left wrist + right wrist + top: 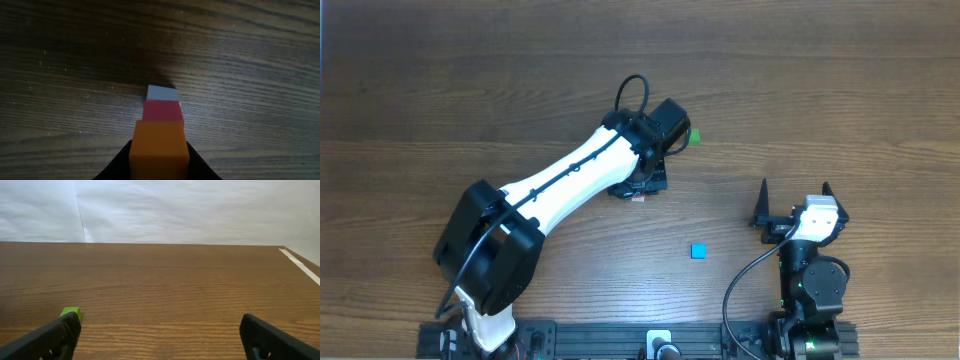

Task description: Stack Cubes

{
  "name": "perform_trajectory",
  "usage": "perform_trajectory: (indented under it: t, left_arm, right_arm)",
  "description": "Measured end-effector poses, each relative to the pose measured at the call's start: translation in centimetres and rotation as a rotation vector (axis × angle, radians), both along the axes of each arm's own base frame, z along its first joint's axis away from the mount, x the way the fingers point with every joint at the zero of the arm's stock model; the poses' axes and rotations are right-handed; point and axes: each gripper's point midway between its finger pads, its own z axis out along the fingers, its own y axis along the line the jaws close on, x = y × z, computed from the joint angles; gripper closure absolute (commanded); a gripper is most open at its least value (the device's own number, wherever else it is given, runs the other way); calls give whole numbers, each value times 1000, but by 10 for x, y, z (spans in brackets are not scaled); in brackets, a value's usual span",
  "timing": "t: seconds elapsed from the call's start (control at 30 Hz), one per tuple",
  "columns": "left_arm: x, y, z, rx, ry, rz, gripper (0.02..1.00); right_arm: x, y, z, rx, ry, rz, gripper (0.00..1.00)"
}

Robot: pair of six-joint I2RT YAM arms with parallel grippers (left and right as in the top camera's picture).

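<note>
cubes lay in several spots on the brown wooden tabletop (840,80). the small orange plastic cube (159,156) was pinched between the two dark fingers of the left hand (160,145), which hung near the middle of the tabletop on its white arm. in the left wrist view the small red plastic cube (162,111) showed just past the orange one, and the small pale grey plastic cube (162,93) just past the red, their edges meeting in a line. i could not tell whether the orange cube touched the red one or hung just apart from it. the small green plastic cube (695,137) sat alone at about 2 o'clock from the left hand, close by it. the small blue plastic cube (698,251) sat alone at about 5 o'clock from that hand, well apart from the others. the right hand (793,200) was off at 3 o'clock, well above the tabletop with its fingers spread wide and nothing between them.
</note>
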Motion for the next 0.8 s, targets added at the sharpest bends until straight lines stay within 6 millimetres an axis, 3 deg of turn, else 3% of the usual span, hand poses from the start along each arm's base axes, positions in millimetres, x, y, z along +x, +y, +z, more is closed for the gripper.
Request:
perform_trajectory:
  t: [0.8]
  left_arm:
    - [1,-3,1,-8,-9,-5,976]
  right_arm:
    - [0,0,0,1,0,0,7]
